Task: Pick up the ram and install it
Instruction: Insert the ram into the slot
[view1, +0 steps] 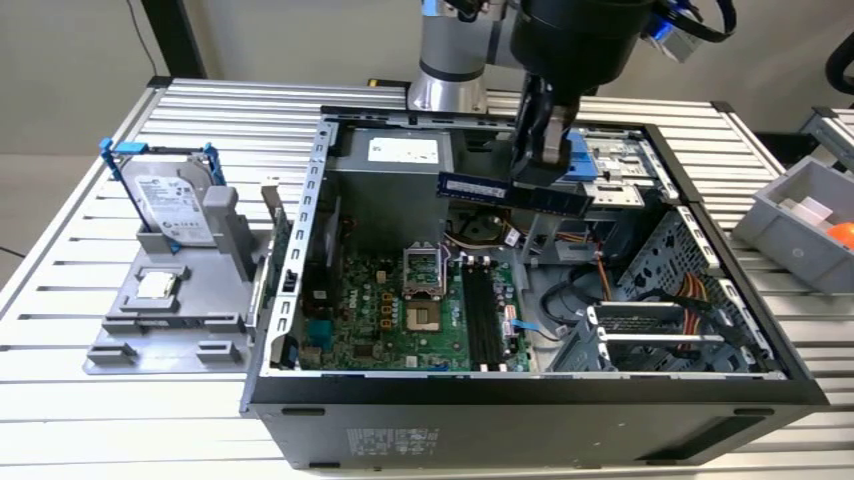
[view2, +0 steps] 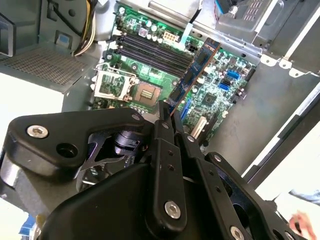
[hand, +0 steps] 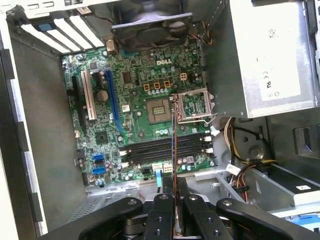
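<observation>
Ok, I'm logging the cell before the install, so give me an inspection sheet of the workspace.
Surface: silver slatted metal table, carrying open black computer case with green motherboard.
Job's things: dark blue thin flat ram stick held over the case; long black motherboard slots empty.
Clutter: grey fixture with silver hard drive in blue frame and small square silver chip; grey plastic bin.
Grippers: black tool shut on the ram stick.
Cables: coloured wire bundle inside case.
Surroundings: person's hand at the edge of view; plain wall and black post behind the table.

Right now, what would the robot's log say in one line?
hold: end effector shut on ram | where: over open computer case, above motherboard, not touching | memory slots: empty | step: ram picked up, not installed
</observation>
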